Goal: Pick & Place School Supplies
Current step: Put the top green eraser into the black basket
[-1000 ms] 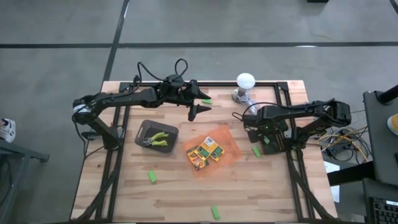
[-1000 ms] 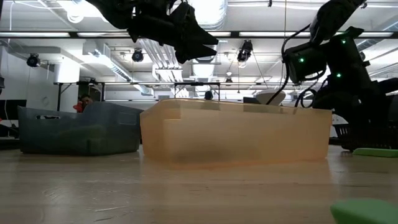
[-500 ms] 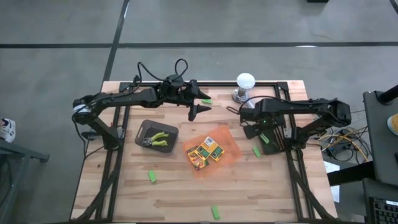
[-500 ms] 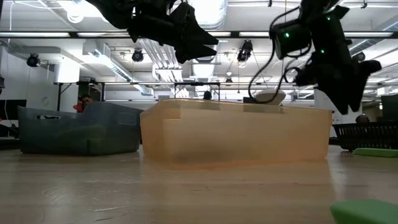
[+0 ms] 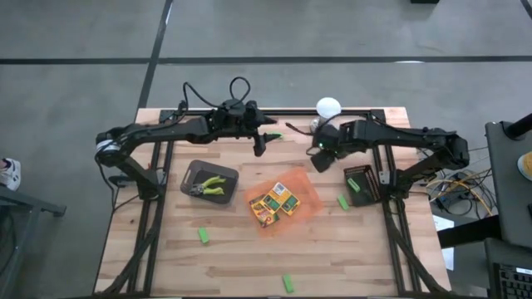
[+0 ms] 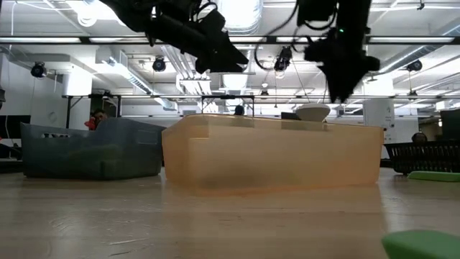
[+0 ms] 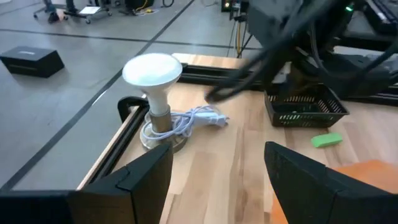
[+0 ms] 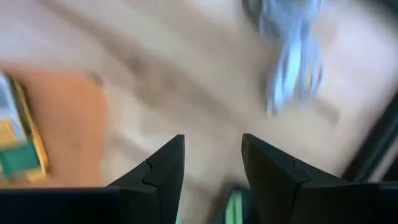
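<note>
Crayon boxes (image 5: pixel 275 203) lie diagonally in orange tray (image 5: pixel 309 202).

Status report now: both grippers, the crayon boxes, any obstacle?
Left gripper open, empty, above table's far side. Right gripper open, empty, beside lamp. Crayon boxes in orange tray. Nothing blocking tray.

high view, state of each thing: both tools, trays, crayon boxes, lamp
left tool: open, empty, above the table's far edge
right tool: open, empty, near the lamp
crayon boxes: lying in the orange tray
pliers: in the dark tray
lamp: upright
</note>
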### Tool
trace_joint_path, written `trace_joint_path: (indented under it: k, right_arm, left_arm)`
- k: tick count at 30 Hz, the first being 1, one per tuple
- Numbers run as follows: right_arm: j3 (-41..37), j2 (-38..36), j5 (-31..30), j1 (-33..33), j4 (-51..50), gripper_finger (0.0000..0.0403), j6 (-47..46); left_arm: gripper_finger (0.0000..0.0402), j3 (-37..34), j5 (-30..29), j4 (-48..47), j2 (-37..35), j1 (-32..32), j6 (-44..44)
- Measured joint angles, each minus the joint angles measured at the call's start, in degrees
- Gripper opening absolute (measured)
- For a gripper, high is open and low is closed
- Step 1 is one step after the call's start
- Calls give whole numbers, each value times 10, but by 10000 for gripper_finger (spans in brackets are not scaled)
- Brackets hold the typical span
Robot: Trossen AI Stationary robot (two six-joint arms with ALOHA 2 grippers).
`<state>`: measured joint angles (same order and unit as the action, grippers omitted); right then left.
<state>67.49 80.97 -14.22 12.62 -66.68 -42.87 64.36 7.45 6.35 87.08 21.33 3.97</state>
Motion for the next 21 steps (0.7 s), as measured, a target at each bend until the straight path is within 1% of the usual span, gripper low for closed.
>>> trace_joint_path:
  k: [4, 7, 11, 15, 21]
  right_arm:
    - [17, 0, -46, 0, 87, 154, 79]
    - [12, -1, -54, 0, 180, 150, 167]
    - [-20, -1, -49, -2, 322, 145, 294]
    - [-65, -1, -49, -2, 460, 141, 397]
    - [-127, -1, -49, 2, 626, 134, 563]
  left_arm:
    - [259, 2, 1, -16, -12, 8, -44]
    - [259, 5, 2, -53, -33, 30, -69]
    - [259, 5, 2, -130, -69, 72, -66]
    - [259, 2, 4, -190, -104, 115, -56]
    - [259, 1, 3, -203, -133, 160, -56]
